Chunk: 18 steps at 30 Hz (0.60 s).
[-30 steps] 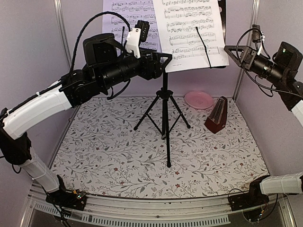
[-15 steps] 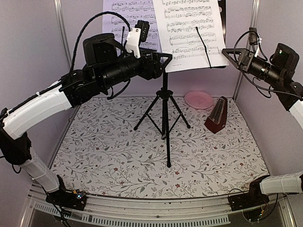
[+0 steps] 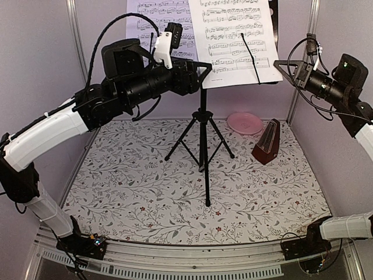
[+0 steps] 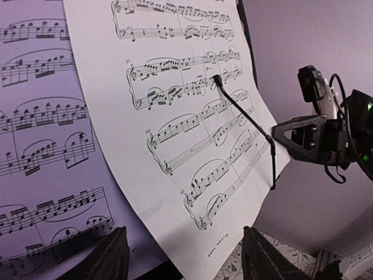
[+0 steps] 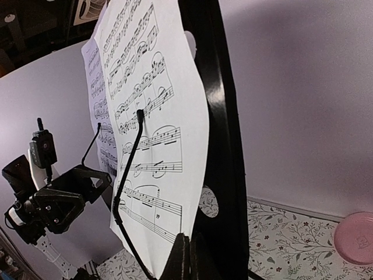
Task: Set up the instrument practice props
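Note:
The black music stand (image 3: 203, 134) stands on its tripod at mid-table. Two white sheet-music pages lean on its desk: the left page (image 3: 152, 26) and the right page (image 3: 233, 41), which sits under a wire holder (image 3: 250, 55). My left gripper (image 3: 203, 73) hangs open just below the pages; in the left wrist view its fingers (image 4: 111, 256) flank the right page's (image 4: 192, 116) lower corner without touching it. My right gripper (image 3: 288, 63) is shut at the right page's (image 5: 157, 134) outer edge, beside the black desk (image 5: 215, 116). The red-brown metronome (image 3: 267, 142) stands on the table to the right.
A pink round plate (image 3: 245, 122) lies by the back wall, behind the metronome. The tripod legs (image 3: 180, 143) spread across the patterned cloth (image 3: 145, 198). Side walls close in the table left and right.
My right gripper has shut and edged a little toward the stand. My left arm has risen slightly. Pages, stand and metronome have not moved.

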Each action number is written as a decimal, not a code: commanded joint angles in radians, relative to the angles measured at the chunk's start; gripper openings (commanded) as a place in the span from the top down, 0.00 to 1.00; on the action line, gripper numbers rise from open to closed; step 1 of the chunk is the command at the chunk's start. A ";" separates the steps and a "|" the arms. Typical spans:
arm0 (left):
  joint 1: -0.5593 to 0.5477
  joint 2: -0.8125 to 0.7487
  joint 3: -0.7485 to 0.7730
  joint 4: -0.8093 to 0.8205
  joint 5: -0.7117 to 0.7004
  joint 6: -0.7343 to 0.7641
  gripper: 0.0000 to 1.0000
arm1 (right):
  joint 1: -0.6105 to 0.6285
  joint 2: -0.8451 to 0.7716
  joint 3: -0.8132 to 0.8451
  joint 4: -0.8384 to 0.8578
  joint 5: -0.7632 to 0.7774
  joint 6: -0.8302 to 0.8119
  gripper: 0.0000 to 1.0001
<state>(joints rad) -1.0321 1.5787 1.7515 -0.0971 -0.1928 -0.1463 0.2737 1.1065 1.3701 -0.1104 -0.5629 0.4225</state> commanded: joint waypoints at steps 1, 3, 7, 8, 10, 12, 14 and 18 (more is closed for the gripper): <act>-0.004 -0.003 0.029 -0.026 -0.024 -0.048 0.33 | -0.002 -0.001 -0.016 0.032 -0.015 0.003 1.00; -0.004 -0.006 0.027 -0.031 -0.033 -0.064 0.33 | -0.002 -0.003 -0.023 0.039 -0.017 0.004 1.00; -0.004 0.003 0.032 -0.040 -0.002 -0.097 0.31 | -0.002 -0.005 -0.034 0.051 -0.021 0.013 1.00; -0.003 0.010 0.043 -0.050 -0.006 -0.108 0.32 | -0.002 -0.005 -0.033 0.052 -0.022 0.014 1.00; -0.005 0.020 0.059 -0.059 -0.023 -0.127 0.39 | -0.002 -0.005 -0.034 0.053 -0.022 0.016 1.00; -0.004 0.026 0.060 -0.049 -0.026 -0.143 0.44 | -0.001 -0.005 -0.034 0.053 -0.022 0.016 1.00; -0.003 0.040 0.076 -0.053 -0.022 -0.149 0.49 | -0.002 -0.007 -0.035 0.052 -0.022 0.016 1.00; -0.003 0.075 0.131 -0.078 -0.010 -0.147 0.56 | -0.001 -0.013 -0.041 0.051 -0.016 0.016 1.00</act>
<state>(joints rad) -1.0321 1.6184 1.8275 -0.1501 -0.2066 -0.2779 0.2737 1.1065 1.3430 -0.0807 -0.5716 0.4305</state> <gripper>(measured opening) 0.451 0.009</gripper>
